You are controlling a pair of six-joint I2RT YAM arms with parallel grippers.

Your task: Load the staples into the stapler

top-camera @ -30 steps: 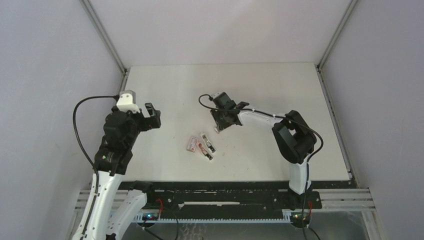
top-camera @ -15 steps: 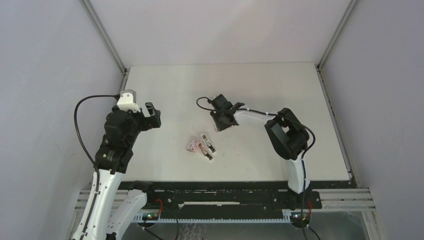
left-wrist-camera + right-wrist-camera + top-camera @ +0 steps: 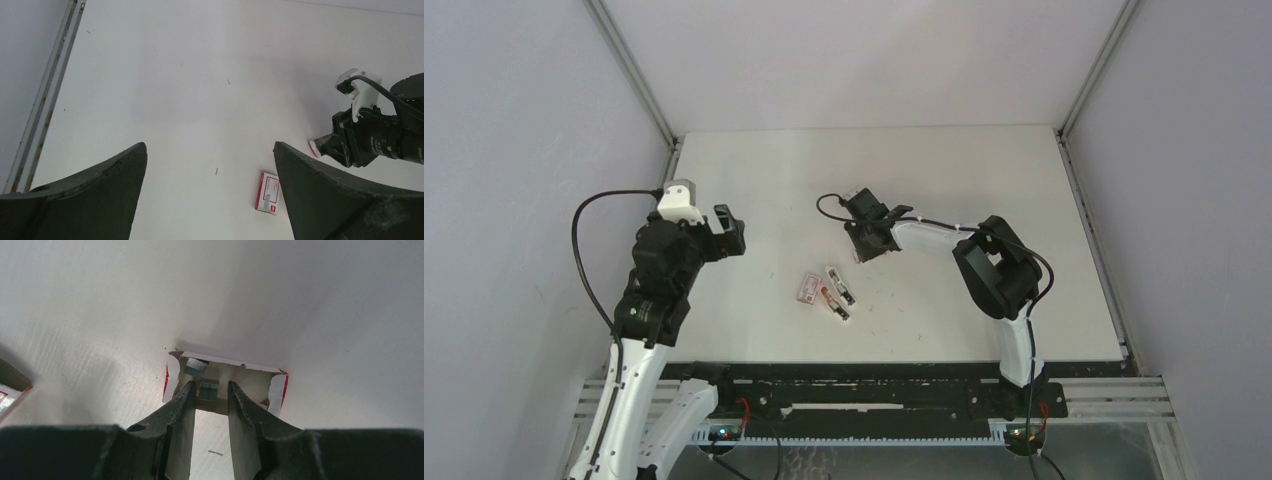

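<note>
An opened red-and-white staple box tray (image 3: 225,371) lies on the white table, with grey staple strips (image 3: 208,390) inside. My right gripper (image 3: 209,388) points into the tray. Its jaws are narrowed but open, and one strip sits between the tips with a gap on the right side. A second strip (image 3: 195,367) lies further in. From above, the right gripper (image 3: 862,250) sits over the tray. The stapler (image 3: 836,293) lies open to its lower left. My left gripper (image 3: 210,147) hovers wide open and holds nothing, and from above the left gripper (image 3: 727,235) is at the table's left.
A closed red-and-white staple carton (image 3: 267,193) lies beside the stapler, and from above the same carton (image 3: 808,288) shows left of it. Loose single staples (image 3: 215,453) lie scattered on the table. A metal rail (image 3: 45,95) runs along the left edge.
My right gripper has narrowed its jaws and shifted slightly left and nearer over the staple tray. The left arm has not moved.
</note>
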